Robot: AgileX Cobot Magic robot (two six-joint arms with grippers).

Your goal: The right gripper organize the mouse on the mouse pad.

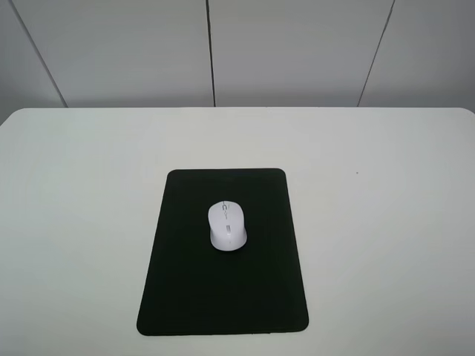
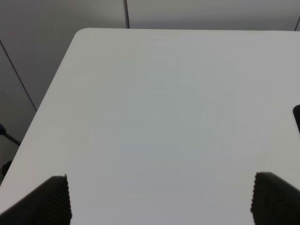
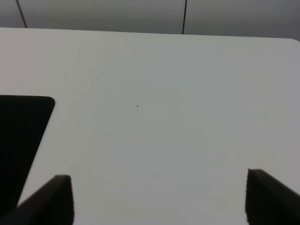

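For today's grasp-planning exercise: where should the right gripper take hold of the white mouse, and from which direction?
Probably from straight above, pinching the mouse across its two long sides near the middle. It lies flat on the mouse pad, its domed top gives no hold, and its width is the narrower span.

The mouse (image 1: 227,225) is white with a grey scroll wheel, lying on my matte black mouse pad (image 1: 185,297) — plain, no print. The table (image 1: 386,222) is off-white, bare but for one tiny dark speck (image 1: 357,173) toward its right edge. My fingertips (image 3: 51,199) are black — ridged along the inner faces.
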